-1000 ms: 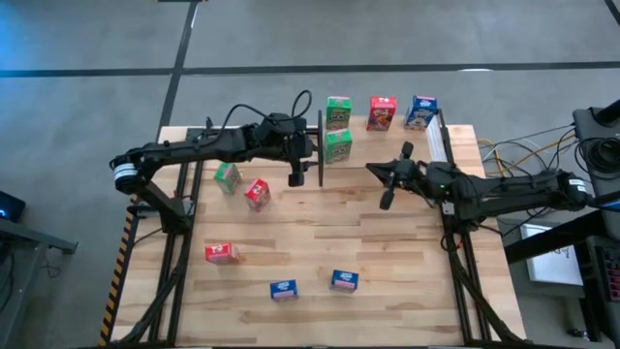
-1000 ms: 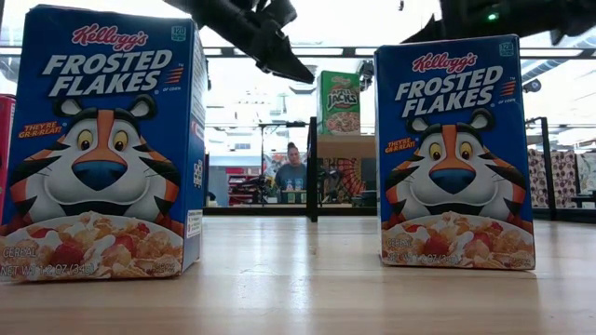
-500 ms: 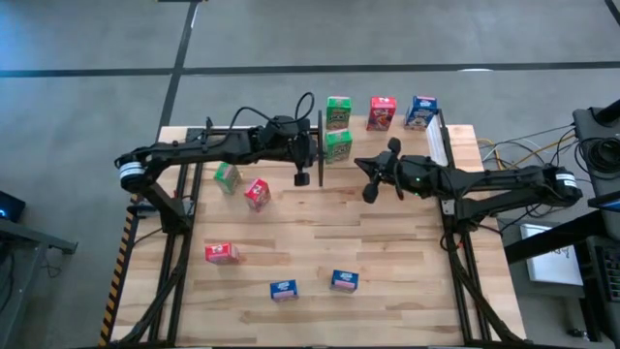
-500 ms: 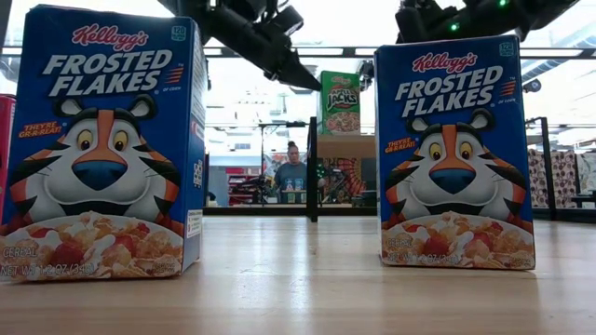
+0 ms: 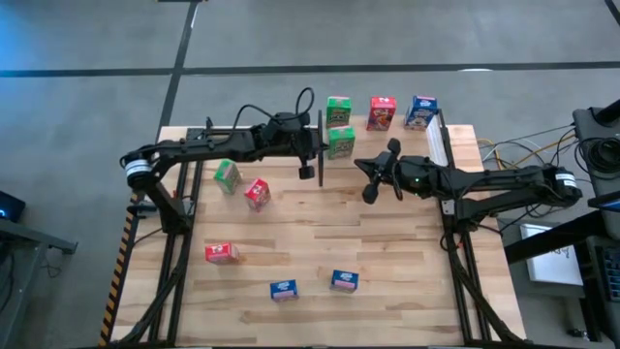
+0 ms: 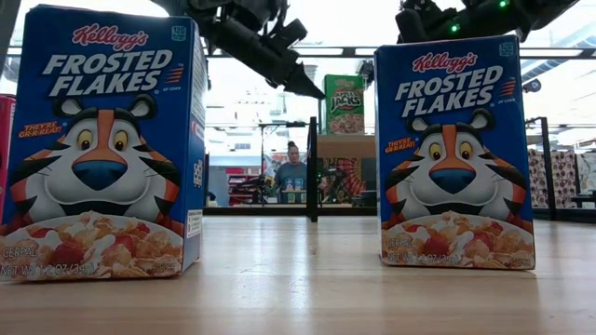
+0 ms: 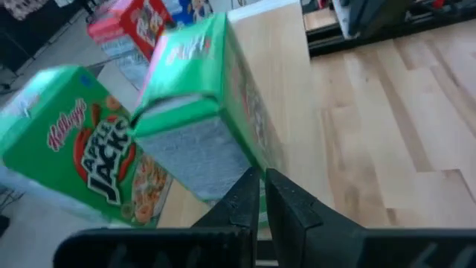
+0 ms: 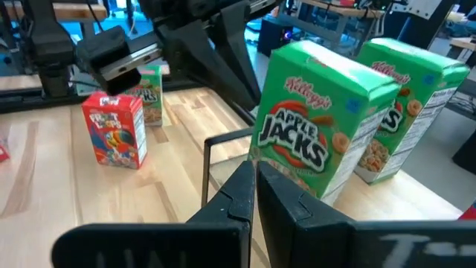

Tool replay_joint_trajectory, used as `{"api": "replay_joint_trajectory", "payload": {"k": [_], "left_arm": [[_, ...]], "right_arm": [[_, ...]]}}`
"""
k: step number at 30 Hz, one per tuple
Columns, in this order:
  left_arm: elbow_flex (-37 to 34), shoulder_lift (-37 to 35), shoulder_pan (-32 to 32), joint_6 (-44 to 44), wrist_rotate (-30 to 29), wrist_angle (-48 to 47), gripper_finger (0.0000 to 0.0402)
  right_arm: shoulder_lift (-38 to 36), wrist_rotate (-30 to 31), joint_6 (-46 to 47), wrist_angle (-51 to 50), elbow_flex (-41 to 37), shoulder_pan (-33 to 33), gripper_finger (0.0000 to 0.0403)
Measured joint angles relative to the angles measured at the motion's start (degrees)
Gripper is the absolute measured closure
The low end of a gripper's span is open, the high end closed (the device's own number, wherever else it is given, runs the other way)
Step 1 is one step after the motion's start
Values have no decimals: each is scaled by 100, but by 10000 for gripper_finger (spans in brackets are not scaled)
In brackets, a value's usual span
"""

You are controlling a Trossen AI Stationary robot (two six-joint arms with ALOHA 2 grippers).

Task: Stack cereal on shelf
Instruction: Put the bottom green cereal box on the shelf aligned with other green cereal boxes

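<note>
Up front, two blue Frosted Flakes boxes point(image 6: 101, 144) stand; both grippers, left point(image 7: 260, 195) and right point(image 8: 253, 186), are closed and empty beside Apple Jacks point(image 8: 316, 145).

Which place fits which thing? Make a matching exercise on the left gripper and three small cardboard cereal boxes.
Things
1. left gripper
2. red cardboard cereal box
3. blue Frosted Flakes box
4. green Apple Jacks box
Places
a. on the plank tabletop, next to a loose red box
b. shut, tips at a shelved green box on the light-wood shelf
c. on the tabletop, beside a second blue box
d. standing on the shelf beside a blue end box
Pairs: 1-b; 2-d; 3-c; 4-a
</note>
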Motion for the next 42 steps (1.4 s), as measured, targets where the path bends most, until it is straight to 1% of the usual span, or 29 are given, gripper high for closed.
{"api": "replay_joint_trajectory", "payload": {"k": [5, 10, 20, 22, 27, 31, 34, 39, 42], "left_arm": [[0, 76, 35, -7, -212, 86, 394], [0, 83, 47, -102, -214, 83, 394], [0, 29, -9, -209, -198, -149, 394], [0, 29, -33, -223, -100, -250, 394], [0, 41, -46, -199, 600, -284, 394], [0, 144, -52, -206, 639, 87, 394], [2, 245, -50, -205, 439, 190, 394], [2, 313, -43, -179, -322, 267, 394], [1, 333, -29, -173, -384, 270, 394]], "right_arm": [[53, 24, 115, -4, 0, -129, 394], [134, 354, 308, -195, 0, -344, 394], [682, 344, 375, -209, 58, -841, 394], [808, 285, 373, -190, 126, -896, 394], [1093, 284, 282, -189, 322, -905, 394], [1241, 289, 185, -195, 420, -905, 394], [1252, 290, 186, -190, 435, -905, 394], [1246, 291, 183, -168, 437, -899, 394], [1248, 291, 180, -164, 437, -899, 394]]}}
